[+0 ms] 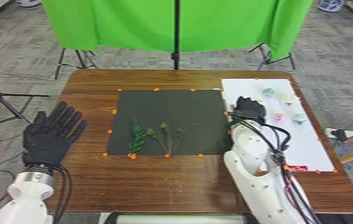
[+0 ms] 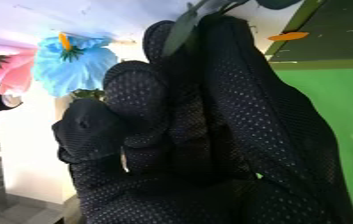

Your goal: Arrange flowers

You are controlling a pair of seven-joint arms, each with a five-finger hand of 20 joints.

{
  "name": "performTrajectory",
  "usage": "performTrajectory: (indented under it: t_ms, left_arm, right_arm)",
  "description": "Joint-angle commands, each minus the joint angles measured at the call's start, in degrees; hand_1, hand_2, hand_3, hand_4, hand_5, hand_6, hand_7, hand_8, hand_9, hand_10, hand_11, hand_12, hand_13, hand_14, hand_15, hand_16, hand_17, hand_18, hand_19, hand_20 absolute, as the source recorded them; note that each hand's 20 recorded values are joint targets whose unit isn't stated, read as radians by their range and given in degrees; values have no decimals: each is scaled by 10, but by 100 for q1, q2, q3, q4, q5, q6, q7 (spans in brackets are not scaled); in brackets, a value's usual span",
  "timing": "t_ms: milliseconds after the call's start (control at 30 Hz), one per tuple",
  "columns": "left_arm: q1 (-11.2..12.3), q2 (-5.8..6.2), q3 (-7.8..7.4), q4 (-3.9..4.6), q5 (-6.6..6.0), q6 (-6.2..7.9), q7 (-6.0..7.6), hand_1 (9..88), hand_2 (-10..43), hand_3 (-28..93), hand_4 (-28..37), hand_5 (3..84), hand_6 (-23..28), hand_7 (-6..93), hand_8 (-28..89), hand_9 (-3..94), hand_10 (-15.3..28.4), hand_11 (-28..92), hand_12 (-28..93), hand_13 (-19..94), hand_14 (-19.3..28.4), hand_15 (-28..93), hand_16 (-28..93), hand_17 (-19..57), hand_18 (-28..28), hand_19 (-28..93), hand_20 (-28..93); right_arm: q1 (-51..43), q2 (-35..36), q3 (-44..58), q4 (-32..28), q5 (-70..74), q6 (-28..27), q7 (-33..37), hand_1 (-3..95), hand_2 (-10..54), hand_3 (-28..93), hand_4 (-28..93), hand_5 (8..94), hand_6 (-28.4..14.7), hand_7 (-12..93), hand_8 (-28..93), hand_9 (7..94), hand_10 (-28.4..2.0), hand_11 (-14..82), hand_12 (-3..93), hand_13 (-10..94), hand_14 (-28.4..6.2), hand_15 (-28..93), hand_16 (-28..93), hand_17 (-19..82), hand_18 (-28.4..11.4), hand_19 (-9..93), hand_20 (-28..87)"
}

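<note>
My left hand (image 1: 55, 134) is over the table's left side, palm down with straight spread fingers. My right hand (image 1: 250, 107) is over the left edge of the white board (image 1: 257, 85). A long green sprig (image 1: 137, 136) and a thin branched sprig (image 1: 167, 137) lie on the black mat (image 1: 168, 106). On the board are a pink flower (image 1: 278, 117), a blue one (image 1: 299, 118), a white one (image 1: 288, 99) and a pale green one (image 1: 268, 92). In the right wrist view, my right hand (image 2: 190, 145) has closed, curled fingers, with a green leaf (image 2: 183, 32) across their tips, beside a blue flower (image 2: 73, 65).
Orange markers (image 1: 132, 156) line the mat and board. A red label (image 1: 297, 168) lies at the board's near end. A green cloth (image 1: 137, 25) on a stand hangs beyond the brown table (image 1: 155, 185); a tripod (image 1: 4, 97) stands at the left.
</note>
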Motion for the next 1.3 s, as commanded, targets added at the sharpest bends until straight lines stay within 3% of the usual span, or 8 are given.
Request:
performTrajectory:
  t_ms: [33,267,367,467,600,800,933,1300]
  left_arm:
    - [201,-86,-106,-10,-33,2,-41,291,161,732,-283,468,74,157,-101,396,145,247,115,300,155,445,-75,-51,158,408,172]
    - [258,-111,-111,-20,-36,3,-45,291,155,731,-283,466,75,155,-102,395,144,247,115,300,153,441,-76,-51,159,410,172]
    - [205,-97,-110,6,161,-78,-145,308,166,734,-283,466,74,156,-101,395,143,247,114,301,152,441,-76,-50,158,410,171]
    - [238,-89,-141,-1,47,-30,-112,318,168,740,-283,466,73,157,-102,395,142,248,114,301,152,441,-76,-50,159,410,171]
    - [202,-47,-153,22,32,-14,-139,308,165,739,-283,466,74,157,-103,396,143,248,113,303,152,442,-76,-51,159,410,171]
    - [173,6,-46,48,23,-13,-202,298,165,736,-283,466,74,158,-103,395,144,248,113,303,153,441,-75,-52,160,410,171]
    - [36,20,107,107,166,-67,-298,294,165,735,-283,465,75,156,-103,396,144,248,114,303,154,440,-75,-53,161,411,171]
    - [68,34,66,71,-70,85,-181,291,174,742,-283,467,74,157,-102,397,144,246,115,304,155,443,-73,-53,161,411,172]
  right_arm:
    - [-605,111,-129,1,126,616,-181,720,-95,632,-283,808,-29,353,198,872,-103,181,505,779,-74,529,534,452,-248,906,434]
    - [-867,464,-237,-1109,571,1444,-150,705,-95,665,-283,829,-25,338,204,889,-105,176,507,791,-76,529,559,461,-268,881,442]
    - [-1200,609,-241,-1734,1089,1588,-125,703,-95,665,-283,828,-25,338,209,887,-105,177,511,790,-77,531,563,462,-271,879,446]
    - [-1362,563,-342,-2005,1229,1688,-216,703,-95,666,-283,828,-25,337,212,883,-106,179,513,788,-77,533,567,461,-272,877,451]
    - [-1353,338,-557,-2189,1495,1808,-138,700,-95,669,-283,824,-25,339,216,880,-107,181,513,788,-78,536,566,461,-273,874,456]
    - [-1465,-234,-805,-1862,1469,1691,-193,696,-95,674,-283,811,-23,353,217,876,-107,188,510,781,-79,550,564,462,-274,875,462]
    - [-1526,-547,-836,-1476,1223,1843,-18,695,-95,675,-283,793,-23,380,206,866,-108,200,508,773,-82,568,557,462,-271,880,466]
    - [-1626,-641,-739,-1376,1118,1895,153,646,-95,687,-283,752,-43,393,170,850,-121,213,474,766,-99,592,525,468,-281,887,475]
